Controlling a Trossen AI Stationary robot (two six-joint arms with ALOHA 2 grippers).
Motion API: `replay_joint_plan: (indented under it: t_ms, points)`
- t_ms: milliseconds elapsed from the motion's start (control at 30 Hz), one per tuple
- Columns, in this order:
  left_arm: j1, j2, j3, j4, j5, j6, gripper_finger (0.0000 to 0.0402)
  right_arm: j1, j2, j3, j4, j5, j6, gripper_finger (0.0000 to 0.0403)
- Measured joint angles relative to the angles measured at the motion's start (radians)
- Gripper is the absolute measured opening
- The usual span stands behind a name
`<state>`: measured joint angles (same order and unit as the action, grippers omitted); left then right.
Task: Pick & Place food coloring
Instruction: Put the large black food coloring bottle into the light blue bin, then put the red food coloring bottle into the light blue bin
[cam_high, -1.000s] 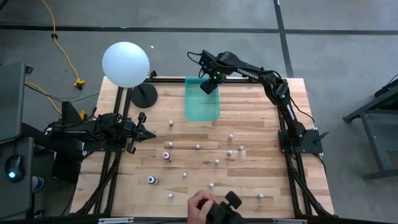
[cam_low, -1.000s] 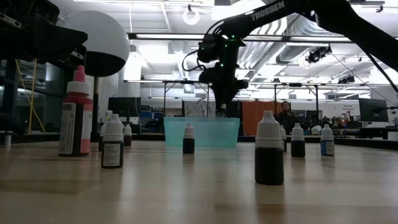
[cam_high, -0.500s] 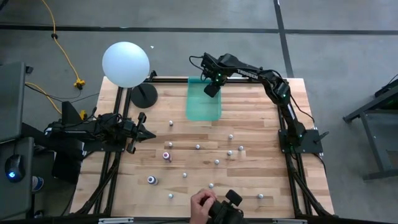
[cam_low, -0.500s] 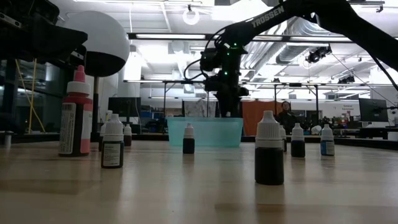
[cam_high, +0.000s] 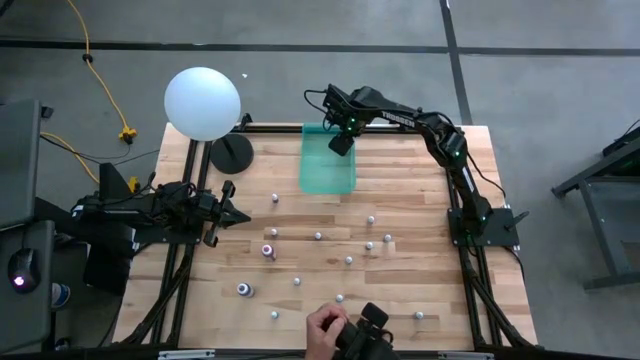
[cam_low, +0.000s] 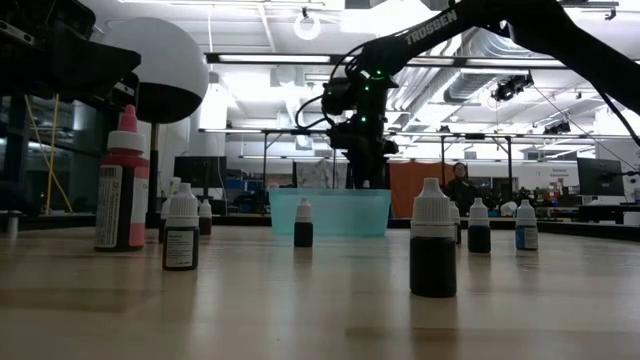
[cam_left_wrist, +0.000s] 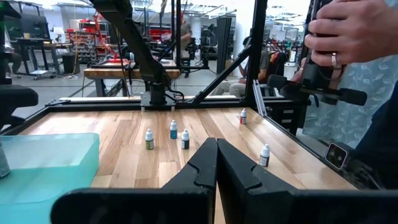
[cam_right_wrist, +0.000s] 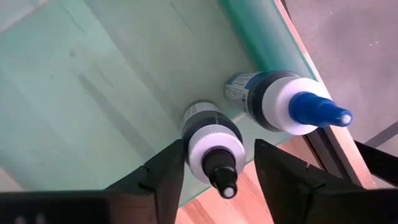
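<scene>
bin (cam_high: 322, 170): right pincer (cam_high: 341, 142) above far corner | near end free | bottles (cam_high: 318, 236) scattered mid-table

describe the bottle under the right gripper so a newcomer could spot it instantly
Find the green tray at the table's far edge, where the right gripper hangs with fingers spread. Two bottles stand in the tray's corner below it, seen in the right wrist view. The one meant sits between the fingers and has a black tip; its neighbour has a blue tip.

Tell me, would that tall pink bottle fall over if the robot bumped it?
Probably, yes. The pink bottle is tall and narrow and stands on a small base, so a knock near its cap would likely tip it. It is round, so once down it may roll across the wooden table. It looks like light plastic.
</scene>
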<state>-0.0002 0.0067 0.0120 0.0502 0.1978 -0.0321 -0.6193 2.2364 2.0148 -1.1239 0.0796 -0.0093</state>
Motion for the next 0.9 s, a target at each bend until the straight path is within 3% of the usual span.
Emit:
replay_joint_plan:
  t_ms: [300,667,767,900]
  points:
    - [0.000,0.000,0.000,0.000,0.000,0.000,0.0001,0.004,0.000,0.040,-0.040,-0.028,-0.014,0.0221]
    - [0.000,0.000,0.000,0.000,0.000,0.000,0.0001,0.010,0.000,0.281,-0.286,-0.009,-0.011,0.0223]
    - [0.000,0.000,0.000,0.000,0.000,0.000,0.0001,0.026,-0.006,0.342,-0.350,-0.049,0.004,0.0223]
    - [0.000,0.000,0.000,0.000,0.000,0.000,0.0001,0.052,-0.095,0.283,-0.362,-0.137,0.004,0.0223]
